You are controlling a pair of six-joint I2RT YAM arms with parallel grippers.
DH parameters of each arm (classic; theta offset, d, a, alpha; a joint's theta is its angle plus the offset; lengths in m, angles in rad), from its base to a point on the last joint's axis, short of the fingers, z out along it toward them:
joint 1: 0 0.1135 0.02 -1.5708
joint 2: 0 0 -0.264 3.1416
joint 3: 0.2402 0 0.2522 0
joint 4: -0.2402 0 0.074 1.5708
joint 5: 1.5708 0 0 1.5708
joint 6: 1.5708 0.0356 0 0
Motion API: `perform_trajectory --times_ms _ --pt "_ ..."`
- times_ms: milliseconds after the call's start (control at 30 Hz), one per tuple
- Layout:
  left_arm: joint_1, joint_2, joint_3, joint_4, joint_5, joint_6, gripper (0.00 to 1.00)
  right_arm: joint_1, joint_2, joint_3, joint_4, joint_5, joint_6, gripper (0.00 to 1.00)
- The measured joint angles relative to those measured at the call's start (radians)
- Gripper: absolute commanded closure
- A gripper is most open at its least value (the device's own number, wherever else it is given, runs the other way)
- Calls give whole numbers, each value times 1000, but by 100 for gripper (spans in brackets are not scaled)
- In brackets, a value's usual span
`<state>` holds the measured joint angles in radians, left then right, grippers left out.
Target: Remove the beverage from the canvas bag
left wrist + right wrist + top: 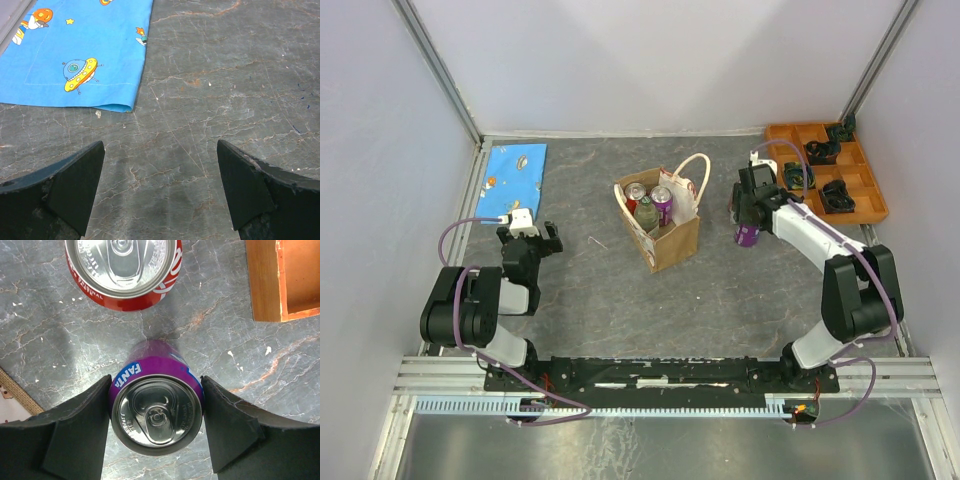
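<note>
Over on the right side, the right gripper (pixel 155 379) has its jaws closed partway onto a purple Fanta can (pixel 156 417). One dark finger (pixel 80 430) is pressed to each side, and the can is upright with its pull-tab top facing the wrist camera. Whether its base sits on the grey marbled table (pixel 720 290) or hangs just off it, I can't tell. Just beyond it, and apart from it, a red Coca-Cola can (pixel 123 270) stands upright on the table, and a corner of the orange tray (pixel 264 285) shows off to the right. From overhead, the held can is out in the open between the canvas bag (pixel 672 240) and the tray, near the bag's right side but not touching it. The bag stands upright in the middle of the table, mouth open, cream handles (pixel 704 170) up toward the far side. Inside it you can see a red-topped can (pixel 636 192), a green bottle (pixel 646 213) and a second purple can (pixel 662 203) packed close together. Over on the left, the left gripper (pixel 160 146) hovers low over bare table with its jaws spread wide and nothing between them. A blue cartoon cloth (pixel 85 50) lies flat just ahead of it at the far left.
</note>
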<state>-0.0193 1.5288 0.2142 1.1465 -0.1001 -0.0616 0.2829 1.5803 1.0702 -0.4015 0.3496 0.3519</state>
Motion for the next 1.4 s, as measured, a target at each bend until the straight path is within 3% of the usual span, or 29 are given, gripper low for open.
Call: perform_trajectory --times_ms 33,133,400,567,933,1233,1400 --pt "0 0 0 0 0 0 1 -2 5 6 -3 -2 4 23" --pt "0 0 0 0 0 0 1 -4 18 19 -9 -10 21 11" --pt "0 0 0 0 0 0 1 -3 23 48 -47 -19 26 1" --pt "0 0 0 0 0 0 1 -3 -20 59 -68 -6 23 1" --pt "0 0 0 0 0 0 1 18 -206 232 -66 -69 -59 18" --pt "0 0 0 0 0 0 1 243 -185 352 -52 -246 -193 25" --pt "0 0 0 0 0 0 1 269 -116 352 -35 -341 -197 25"
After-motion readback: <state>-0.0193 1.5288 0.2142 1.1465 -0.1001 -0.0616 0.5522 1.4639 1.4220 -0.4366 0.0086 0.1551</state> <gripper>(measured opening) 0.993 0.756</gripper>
